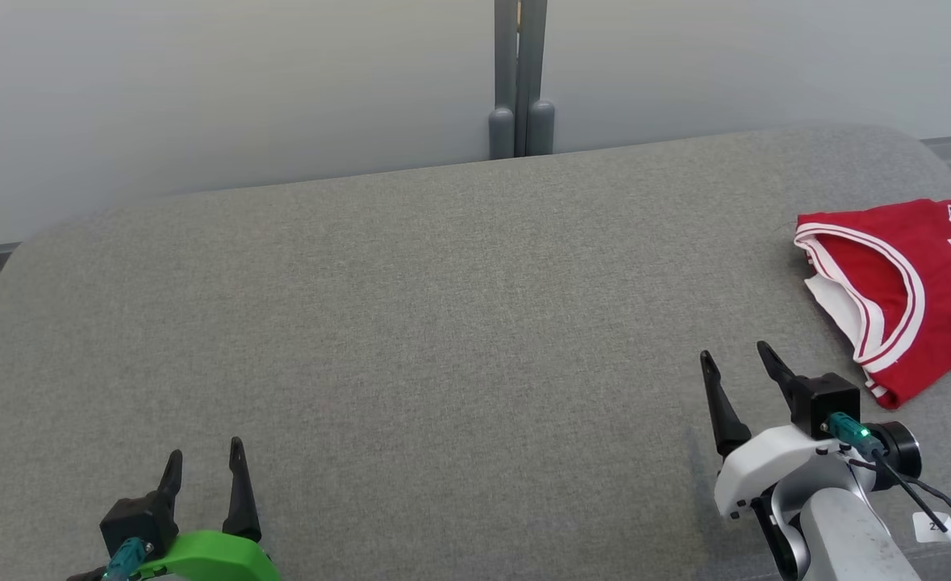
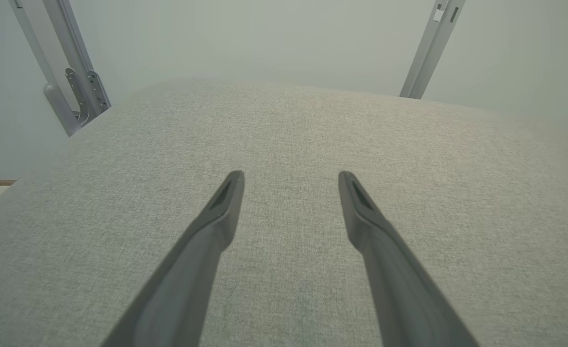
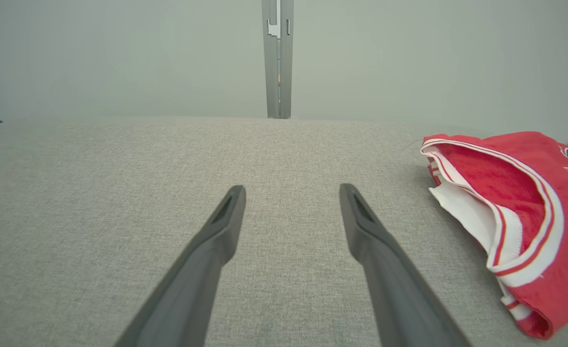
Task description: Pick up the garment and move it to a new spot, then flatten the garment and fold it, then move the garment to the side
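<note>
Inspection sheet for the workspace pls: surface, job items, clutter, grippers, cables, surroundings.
Surface: grey fabric surface, smooth, no wrinkles seen.
Job's things: red jersey with white trim, looks folded, lying at the surface's right end; the head view's edge cuts it off.
Clutter: nothing seen.
Grippers: left gripper open, holding nothing, low at the near left. right gripper open, holding nothing, near the jersey but apart from it.
Cables: teal-plugged cable on the right wrist, hanging loose beside the arm.
Surroundings: pale wall behind, with a grey post at its middle.
</note>
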Controlling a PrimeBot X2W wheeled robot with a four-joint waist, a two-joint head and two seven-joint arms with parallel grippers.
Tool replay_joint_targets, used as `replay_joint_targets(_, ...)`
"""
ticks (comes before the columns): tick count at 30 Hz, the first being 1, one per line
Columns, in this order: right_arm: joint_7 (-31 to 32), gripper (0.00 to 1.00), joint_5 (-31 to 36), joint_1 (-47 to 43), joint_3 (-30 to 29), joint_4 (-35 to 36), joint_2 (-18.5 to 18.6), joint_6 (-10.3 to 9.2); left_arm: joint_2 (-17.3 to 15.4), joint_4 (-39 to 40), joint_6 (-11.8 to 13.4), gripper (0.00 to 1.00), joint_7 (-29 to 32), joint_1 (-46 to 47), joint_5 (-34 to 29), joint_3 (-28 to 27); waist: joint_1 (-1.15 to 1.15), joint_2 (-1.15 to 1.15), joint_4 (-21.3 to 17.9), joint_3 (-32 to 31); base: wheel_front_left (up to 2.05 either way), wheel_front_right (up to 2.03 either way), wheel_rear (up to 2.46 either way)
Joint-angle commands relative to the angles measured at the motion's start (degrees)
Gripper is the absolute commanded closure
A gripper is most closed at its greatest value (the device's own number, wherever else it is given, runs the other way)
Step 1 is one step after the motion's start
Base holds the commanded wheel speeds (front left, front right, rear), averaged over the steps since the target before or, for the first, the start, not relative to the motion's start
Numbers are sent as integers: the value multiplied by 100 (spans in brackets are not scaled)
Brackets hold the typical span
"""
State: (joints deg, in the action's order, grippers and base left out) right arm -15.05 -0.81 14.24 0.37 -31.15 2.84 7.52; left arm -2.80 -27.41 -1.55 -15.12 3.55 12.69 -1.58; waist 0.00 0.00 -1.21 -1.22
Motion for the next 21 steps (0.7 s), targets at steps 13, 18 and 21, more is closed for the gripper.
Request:
replay_joint_targets(13,-14,0,-123,-102,149,-86,18,-8,-26,32,-209,0,2,-62,64,33,0,0,-45,13,0,0,0)
replay_joint_targets(18,15,100,-165,-131,156,-194,-23,1,26,-77,-249,100,8,-27,137,42,0,0,-46,12,0,0,0)
replay_joint_targets(21,67,100,-252,-244,124,-306,-41,1,45,-185,-253,100,44,-74,226,23,0,0,-45,13,0,0,0)
